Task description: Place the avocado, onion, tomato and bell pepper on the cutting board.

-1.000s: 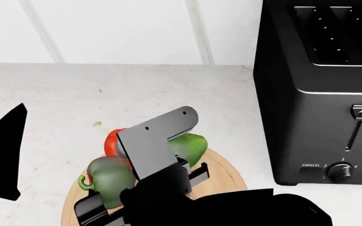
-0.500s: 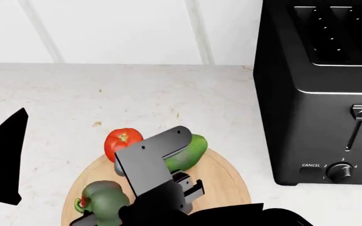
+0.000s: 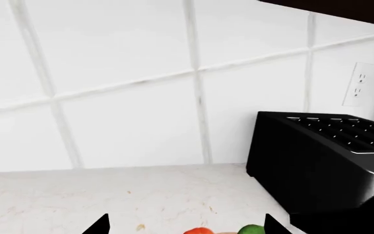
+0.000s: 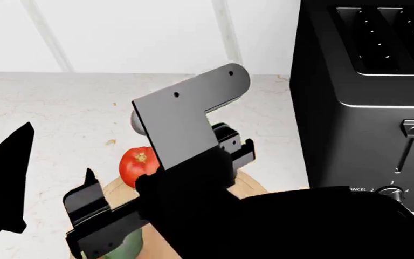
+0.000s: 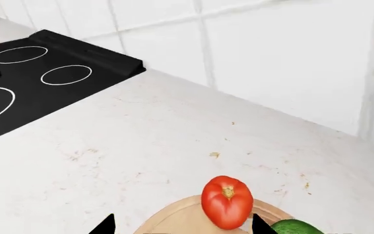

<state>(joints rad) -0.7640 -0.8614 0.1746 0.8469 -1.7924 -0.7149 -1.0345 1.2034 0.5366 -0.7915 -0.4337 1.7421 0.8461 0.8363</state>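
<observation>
The red tomato (image 4: 136, 164) stands at the far edge of the round wooden cutting board (image 4: 114, 191). The right wrist view shows it upright (image 5: 227, 202) on the board (image 5: 174, 219), with the green avocado (image 5: 297, 227) beside it. Only a green patch of the bell pepper (image 4: 129, 243) shows at the board's near side, under my right arm. My right gripper (image 4: 157, 154) hangs open and empty above the board. My left gripper (image 3: 185, 225) is open, off to the left of the board. The onion is out of view.
A black toaster (image 4: 365, 108) stands right of the board against the tiled wall. A black cooktop (image 5: 31, 73) lies further along the counter to the left. A wall outlet (image 3: 358, 84) sits above the toaster.
My right gripper carried the bell pepper to the board's near side, let go of it and rose, now open above the board. The left arm has barely moved.
</observation>
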